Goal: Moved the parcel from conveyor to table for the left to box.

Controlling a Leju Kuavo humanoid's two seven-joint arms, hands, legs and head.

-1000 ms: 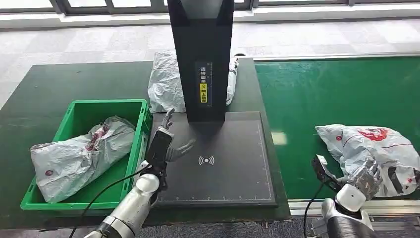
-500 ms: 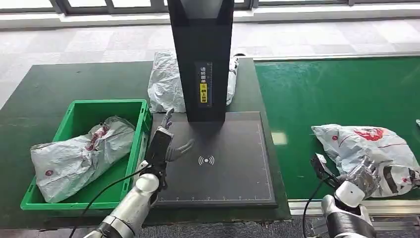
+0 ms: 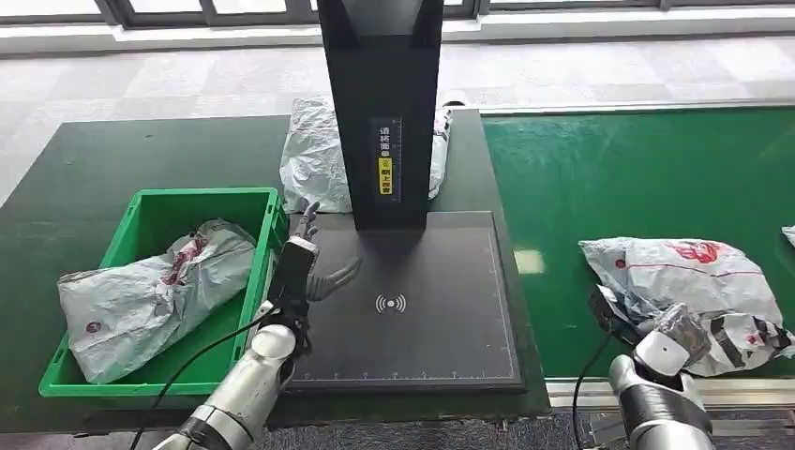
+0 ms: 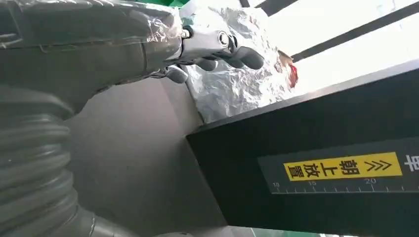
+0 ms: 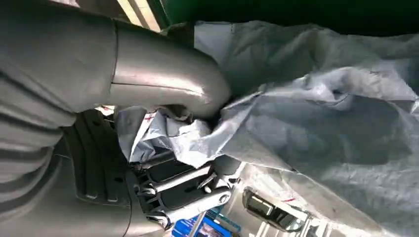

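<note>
Right hand [image 3: 677, 330] low at near edge of the conveyor [image 3: 647, 178], wrist tipped forward. It has pulled in and dropped over the last second, and the parcel [image 3: 689, 281] has slid toward the table side with the moving belt. The hand is only now closing on the parcel. The transfer is not done: the parcel lies on the green belt, well apart from the scan pad [image 3: 412, 300].

In the right wrist view the thumb [image 5: 168, 84] presses into crumpled grey film and the dark fingers [image 5: 188, 195] sit under a fold, so the hand is closing on the near edge of the parcel [image 5: 316, 123]. Most of the bag lies beyond the fingertips.

Left hand [image 3: 302, 267] has drifted slightly toward the green bin [image 3: 141, 202] side. It hovers over the far half of the pad's left edge with the forearm angled up from below. Fingers are spread and hold nothing, thumb out toward the pad centre. In the left wrist view the fingers [image 4: 232, 49] are loosely apart, with a silver bag just past them.

Bin beside the left fingers holds a bagged parcel [image 3: 150, 291]. Another bag [image 3: 314, 155] lies beyond the fingertips, behind the black scanner post [image 3: 380, 103].
</note>
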